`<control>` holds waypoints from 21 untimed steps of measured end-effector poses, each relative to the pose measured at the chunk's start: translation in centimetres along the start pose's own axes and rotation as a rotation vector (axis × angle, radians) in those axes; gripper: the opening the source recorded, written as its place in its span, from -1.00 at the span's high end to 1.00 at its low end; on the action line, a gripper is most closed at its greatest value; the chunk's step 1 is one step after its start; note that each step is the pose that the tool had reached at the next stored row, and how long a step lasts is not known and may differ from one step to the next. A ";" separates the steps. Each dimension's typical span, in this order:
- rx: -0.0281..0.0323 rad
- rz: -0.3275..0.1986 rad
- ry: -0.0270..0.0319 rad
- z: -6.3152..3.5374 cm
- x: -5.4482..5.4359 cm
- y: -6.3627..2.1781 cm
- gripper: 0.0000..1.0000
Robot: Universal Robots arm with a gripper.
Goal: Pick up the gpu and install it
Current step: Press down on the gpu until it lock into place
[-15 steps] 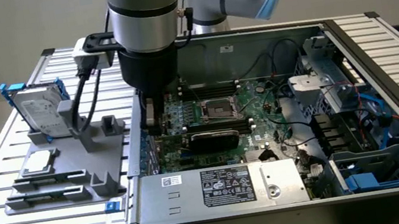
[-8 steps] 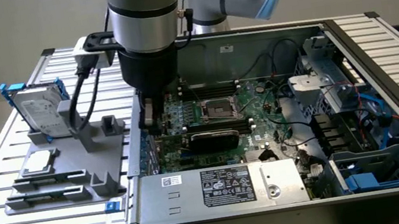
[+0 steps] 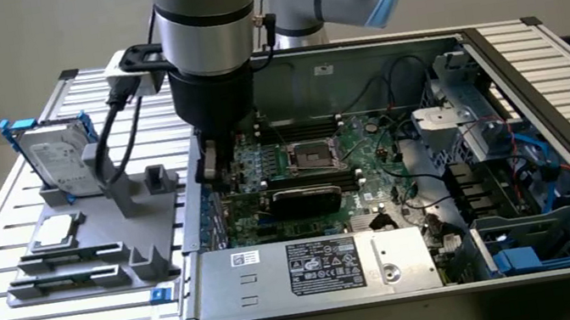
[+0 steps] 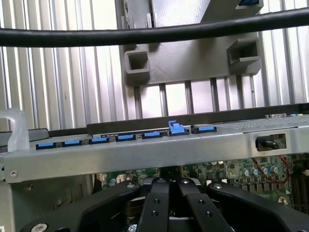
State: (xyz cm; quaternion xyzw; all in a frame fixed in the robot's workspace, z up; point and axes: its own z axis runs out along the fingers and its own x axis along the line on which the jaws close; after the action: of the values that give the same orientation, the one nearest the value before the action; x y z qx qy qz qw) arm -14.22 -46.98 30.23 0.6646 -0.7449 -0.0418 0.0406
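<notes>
The gpu (image 3: 308,199) shows its black shroud among the parts on the green motherboard (image 3: 372,168), below the CPU socket, inside the open computer case (image 3: 550,96). My gripper (image 3: 211,172) hangs just inside the case's wall on the exterior view's left, up and left of the shroud and apart from it. In the wrist view the black fingers (image 4: 155,205) meet at the middle, so my gripper (image 4: 170,193) is shut with nothing seen between them. Whether the card is seated in a slot cannot be told.
A grey parts holder (image 3: 92,242) outside the case carries a silver hard drive (image 3: 59,166) with a blue-edged frame and a small square CPU chip (image 3: 56,232). Blue latches (image 4: 125,137) line the case wall, one raised (image 4: 176,128). A black cable (image 4: 154,33) crosses the wrist view.
</notes>
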 end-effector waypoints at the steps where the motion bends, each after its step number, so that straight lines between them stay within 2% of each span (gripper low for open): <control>1: -0.0001 0.005 -0.0011 0.00 0.0 0.00 0.79; 8: -0.0006 0.041 -0.0086 0.00 0.0 0.00 0.79; 21: -0.0009 0.112 -0.0171 0.00 -0.1 0.01 0.79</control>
State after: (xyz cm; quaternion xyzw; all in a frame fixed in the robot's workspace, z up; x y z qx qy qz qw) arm -14.22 -46.88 30.24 0.6213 -0.7814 -0.0455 0.0368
